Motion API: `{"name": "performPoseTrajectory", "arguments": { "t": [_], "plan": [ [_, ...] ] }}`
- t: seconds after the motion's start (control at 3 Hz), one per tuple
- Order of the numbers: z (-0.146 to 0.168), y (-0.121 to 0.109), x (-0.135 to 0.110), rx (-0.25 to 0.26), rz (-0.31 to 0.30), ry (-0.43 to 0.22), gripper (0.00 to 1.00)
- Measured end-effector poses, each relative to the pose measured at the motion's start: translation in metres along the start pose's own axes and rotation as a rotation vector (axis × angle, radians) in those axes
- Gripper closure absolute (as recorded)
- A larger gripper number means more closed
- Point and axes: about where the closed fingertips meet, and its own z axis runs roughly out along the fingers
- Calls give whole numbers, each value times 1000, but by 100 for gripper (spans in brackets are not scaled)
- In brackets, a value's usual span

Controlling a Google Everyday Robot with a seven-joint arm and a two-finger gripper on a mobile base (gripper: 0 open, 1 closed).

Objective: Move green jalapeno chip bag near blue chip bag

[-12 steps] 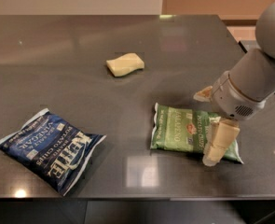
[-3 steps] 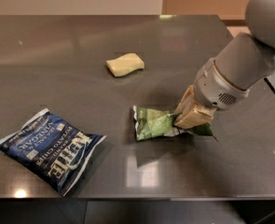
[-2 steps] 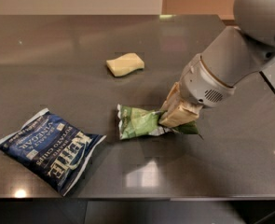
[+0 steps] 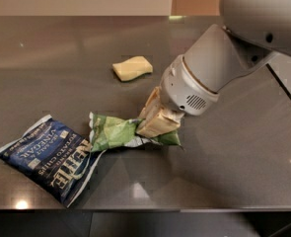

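The green jalapeno chip bag (image 4: 114, 132) is crumpled and held above the dark table, its left edge touching or just beside the blue chip bag (image 4: 49, 155). The blue bag lies flat at the front left, lettering upside down. My gripper (image 4: 156, 123) is at the green bag's right end, its tan fingers (image 4: 160, 126) shut on the bag. The grey arm reaches in from the upper right and hides part of the bag's right side.
A pale yellow sponge (image 4: 132, 68) lies at the middle back of the table (image 4: 61, 58). The table's front edge runs just below the bags. Its right edge shows at the far right.
My gripper closed on the green bag and carried it left above the table, from the right side to right beside the blue bag. The blue bag and sponge have not moved.
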Motion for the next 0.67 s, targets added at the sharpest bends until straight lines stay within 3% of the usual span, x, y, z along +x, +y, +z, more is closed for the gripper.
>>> {"name": "performPoseTrajectory", "arguments": {
  "t": [0.33, 0.67],
  "plan": [
    [7, 9, -17, -13, -11, -36, 60],
    [6, 10, -19, -11, -15, -35, 35]
  ]
}}
